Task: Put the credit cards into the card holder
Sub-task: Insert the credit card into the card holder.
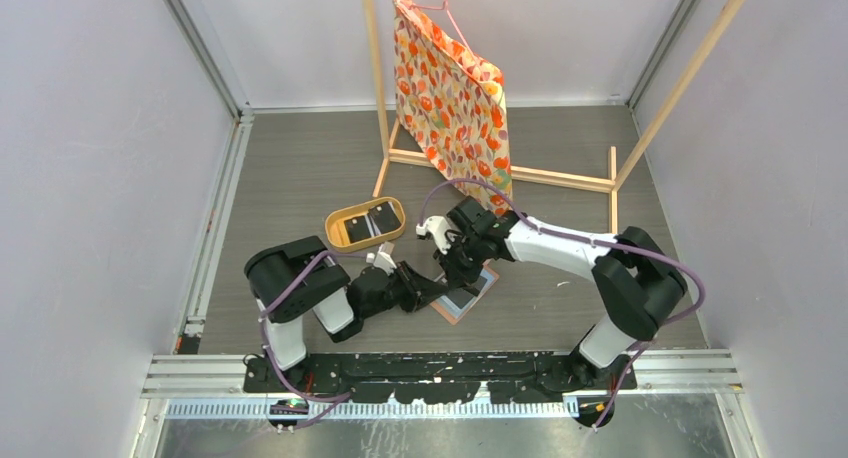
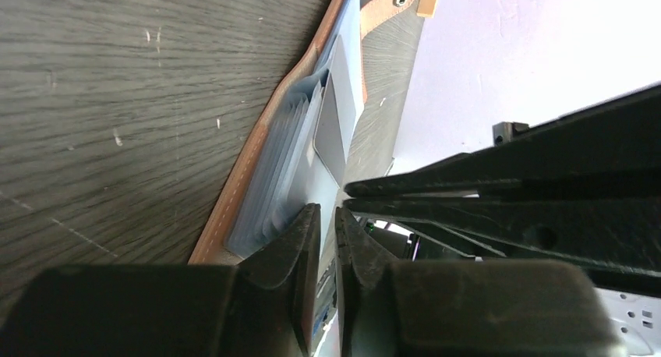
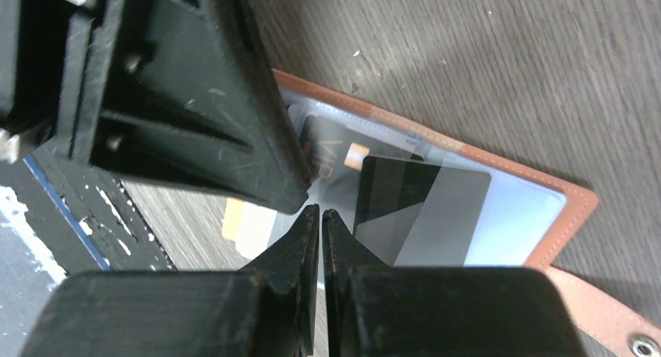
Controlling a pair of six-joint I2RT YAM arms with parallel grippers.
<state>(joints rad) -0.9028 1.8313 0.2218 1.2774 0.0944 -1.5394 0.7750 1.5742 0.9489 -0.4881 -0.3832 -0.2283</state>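
Observation:
The salmon-brown card holder [image 1: 480,290] lies open on the table between both grippers. Its leather rim [image 2: 249,166] and grey-blue clear leaves show in the left wrist view. A dark grey credit card [image 3: 425,213] lies on the holder [image 3: 538,182], partly under a clear leaf; it also shows in the left wrist view [image 2: 335,131]. A light card with an orange corner [image 3: 249,220] sits at the holder's near side. My left gripper [image 2: 327,217] is almost shut at the clear leaves. My right gripper [image 3: 320,215] is shut, tips at the dark card's edge, and I cannot tell whether it grips anything.
An oval yellow-rimmed tray [image 1: 338,218] holding dark cards [image 1: 370,223] stands just behind the left gripper [image 1: 418,285]. A flowered bag [image 1: 450,98] hangs on a wooden rack [image 1: 560,178] at the back. The holder's snap tab [image 3: 604,322] sticks out sideways.

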